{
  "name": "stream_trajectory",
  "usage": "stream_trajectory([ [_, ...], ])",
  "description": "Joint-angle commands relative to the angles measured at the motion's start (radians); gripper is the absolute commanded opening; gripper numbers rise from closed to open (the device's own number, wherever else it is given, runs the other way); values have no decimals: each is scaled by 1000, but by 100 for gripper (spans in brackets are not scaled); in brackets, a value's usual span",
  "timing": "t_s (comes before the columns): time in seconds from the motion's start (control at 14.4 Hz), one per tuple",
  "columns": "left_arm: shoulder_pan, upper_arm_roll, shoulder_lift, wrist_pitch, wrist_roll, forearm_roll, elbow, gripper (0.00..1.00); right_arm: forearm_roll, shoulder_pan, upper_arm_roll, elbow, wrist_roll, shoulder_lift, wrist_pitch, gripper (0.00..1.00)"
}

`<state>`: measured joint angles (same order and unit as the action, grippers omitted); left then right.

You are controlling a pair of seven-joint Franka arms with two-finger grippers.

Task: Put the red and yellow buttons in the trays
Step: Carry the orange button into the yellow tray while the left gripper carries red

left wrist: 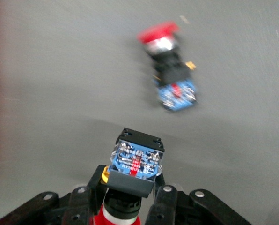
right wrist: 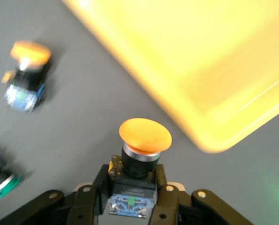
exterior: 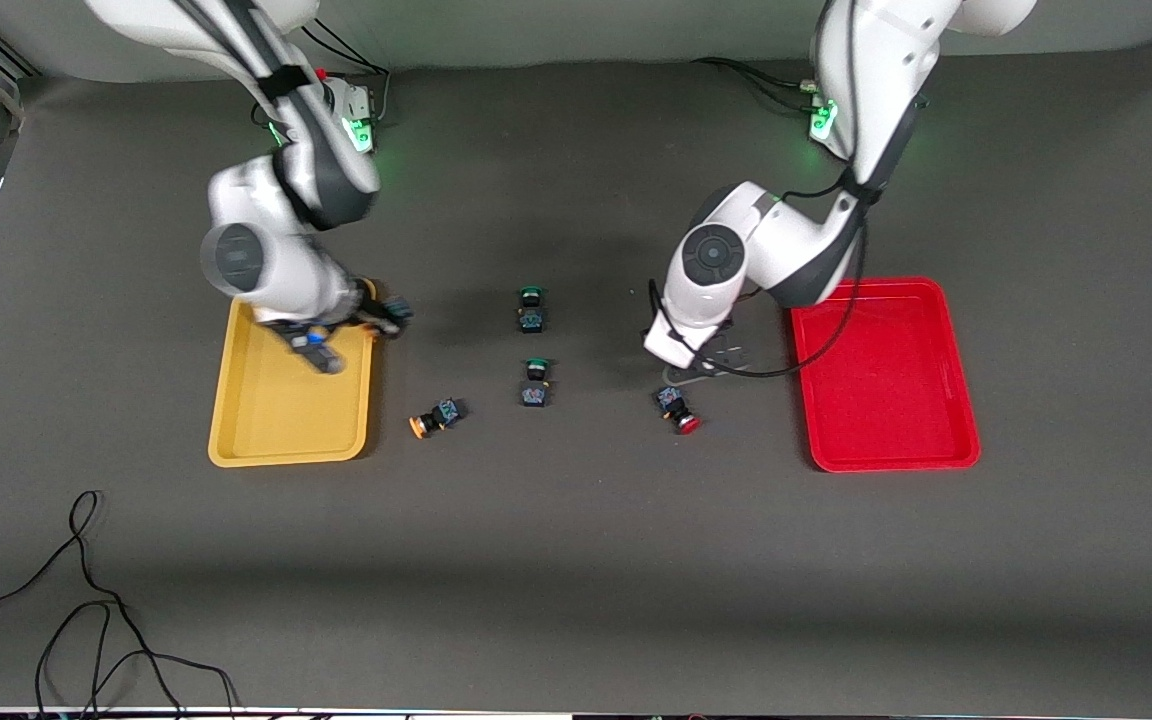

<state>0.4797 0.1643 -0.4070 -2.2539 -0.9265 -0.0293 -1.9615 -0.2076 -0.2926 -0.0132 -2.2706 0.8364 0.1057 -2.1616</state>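
Observation:
My right gripper point(exterior: 378, 320) hangs over the yellow tray's point(exterior: 276, 420) rim on the side toward the table's middle. It is shut on a yellow-capped button point(right wrist: 144, 137), gripped by its dark body between the fingers point(right wrist: 160, 180). The tray point(right wrist: 209, 61) fills much of the right wrist view. My left gripper point(exterior: 698, 358) is over the mat beside the red tray point(exterior: 886, 400), shut on a red-capped button point(left wrist: 135, 161). A second red button point(exterior: 678, 408) lies on its side just below it and also shows in the left wrist view point(left wrist: 170, 70). A second yellow button point(exterior: 436, 417) lies beside the yellow tray.
Two green-capped buttons point(exterior: 532, 308) point(exterior: 536, 383) stand in the table's middle between the arms. A black cable point(exterior: 86, 600) loops on the mat near the front camera, toward the right arm's end.

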Motion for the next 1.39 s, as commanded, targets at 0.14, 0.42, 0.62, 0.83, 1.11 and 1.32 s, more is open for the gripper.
stream_trajectory([
  [0.14, -149, -17, 147, 370, 240, -1, 107, 0, -13, 6, -175, -157, -284, 19, -128, 9],
  [0.42, -360, -61, 221, 435, 617, -38, 64, 0, -13, 7, -211, -179, -355, 63, -211, 92],
  [0.62, -418, -106, 174, 315, 710, -64, 4, 0, -21, 0, -212, -169, -343, 23, -201, 100],
  [0.83, -420, -129, 172, 179, 701, -63, -150, 0, -26, -22, -154, -49, -234, -5, -137, 100],
  [1.11, -394, -123, 191, 44, 592, -49, -284, 0, -75, -29, -2, 273, 76, 270, -141, 100],
  [1.32, -352, -123, 154, -93, 522, -49, -336, 0, -75, -43, 30, 332, 160, 396, -240, 100],
])
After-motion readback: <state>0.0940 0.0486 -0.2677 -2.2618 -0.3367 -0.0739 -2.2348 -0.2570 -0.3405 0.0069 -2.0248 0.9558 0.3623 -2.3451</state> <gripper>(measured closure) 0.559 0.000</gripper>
